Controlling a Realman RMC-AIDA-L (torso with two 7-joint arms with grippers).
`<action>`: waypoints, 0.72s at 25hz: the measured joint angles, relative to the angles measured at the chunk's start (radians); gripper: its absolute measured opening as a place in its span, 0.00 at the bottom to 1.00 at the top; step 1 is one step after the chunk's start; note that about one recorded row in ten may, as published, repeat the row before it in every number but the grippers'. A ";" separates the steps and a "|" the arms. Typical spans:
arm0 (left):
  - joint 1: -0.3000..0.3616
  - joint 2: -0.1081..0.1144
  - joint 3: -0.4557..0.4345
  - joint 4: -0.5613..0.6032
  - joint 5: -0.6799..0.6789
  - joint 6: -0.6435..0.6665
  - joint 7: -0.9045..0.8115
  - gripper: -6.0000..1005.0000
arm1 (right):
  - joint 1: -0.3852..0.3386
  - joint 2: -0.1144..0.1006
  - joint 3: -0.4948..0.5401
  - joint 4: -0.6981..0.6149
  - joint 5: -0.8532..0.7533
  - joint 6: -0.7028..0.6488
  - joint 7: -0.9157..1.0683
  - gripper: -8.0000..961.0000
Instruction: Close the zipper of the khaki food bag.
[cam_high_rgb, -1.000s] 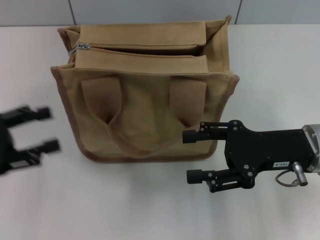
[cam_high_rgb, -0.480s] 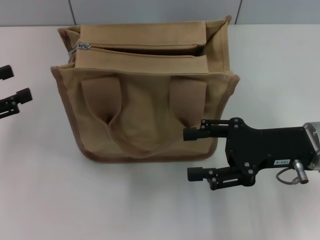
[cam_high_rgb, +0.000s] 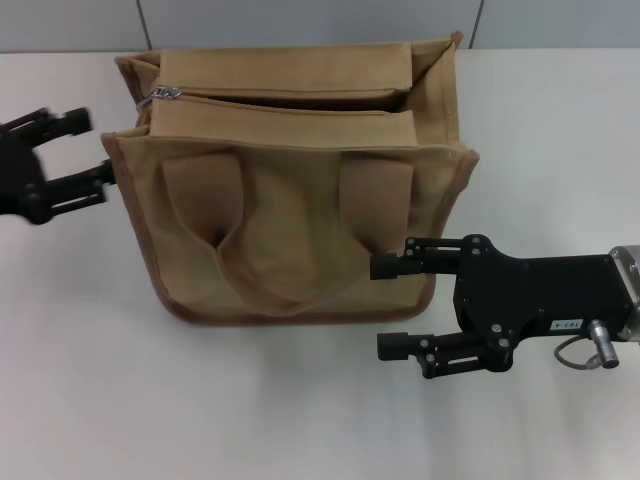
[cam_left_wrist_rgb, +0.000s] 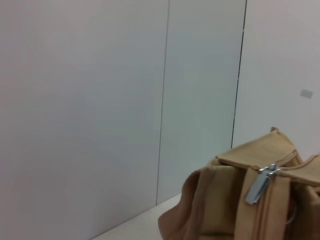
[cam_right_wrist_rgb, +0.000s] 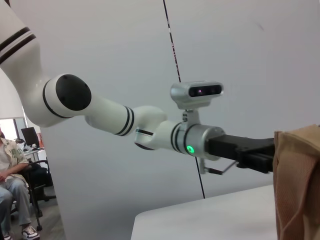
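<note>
Upright on the white table (cam_high_rgb: 300, 400), the khaki food bag (cam_high_rgb: 290, 230) has its zipper (cam_high_rgb: 280, 98) running side to side, slider (cam_high_rgb: 165, 94) at the left end. Left gripper (cam_high_rgb: 85, 150), fingers apart, hovers just beside that corner, nearer than the right gripper (cam_high_rgb: 390, 305), also spread, by the front.

White desk with one bag on it

The smooth white desk (cam_high_rgb: 200, 400) carries a boxy tan canvas food bag (cam_high_rgb: 290, 230) with darker brown edge trim and two wide fabric loop handles. The bag stands toward the desk's far edge, close to the grey panelled wall (cam_high_rgb: 300, 20), its base flat on the surface. In the left wrist view the bag's end (cam_left_wrist_rgb: 240, 200) stands on the same pale desk (cam_left_wrist_rgb: 140, 222).
</note>
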 joint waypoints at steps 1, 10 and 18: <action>-0.010 -0.008 0.008 0.000 0.000 -0.013 0.005 0.70 | 0.000 0.000 0.000 0.000 0.000 0.000 0.000 0.81; -0.076 -0.049 0.063 -0.002 -0.002 -0.076 0.011 0.68 | -0.003 0.000 0.000 0.000 0.000 -0.001 -0.002 0.81; -0.072 -0.042 0.049 -0.002 -0.021 -0.084 0.008 0.63 | -0.004 0.000 0.000 0.004 0.000 0.001 -0.005 0.81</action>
